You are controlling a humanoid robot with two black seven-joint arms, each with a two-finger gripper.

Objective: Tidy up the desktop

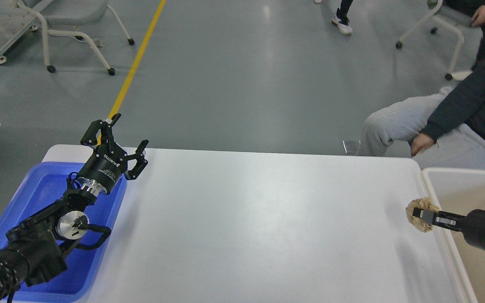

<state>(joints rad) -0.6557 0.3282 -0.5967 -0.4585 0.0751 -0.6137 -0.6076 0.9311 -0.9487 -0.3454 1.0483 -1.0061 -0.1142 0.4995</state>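
The desktop [246, 219] spans the middle of my head view, a wide white top with rounded corners, its central surface bare and lightly glossy. My left gripper [118, 136] is raised above the far left corner of the desktop, over the far end of the blue tray [44, 189]; its two fingers are spread wide apart and nothing lies between them. The left arm runs back over the tray toward the lower left edge of the view. My right gripper [418, 215] comes in from the right edge and sits above the desktop's right margin, just beside the rim of the beige-white bin [461, 185]. Its fingers are closed around a tan, rough-textured round object [422, 207], ring-like in outline; I cannot tell whether the object touches the desktop. Beyond the far edge of the desktop, a seated person [457, 122] in grey trousers and a dark top occupies the upper right.
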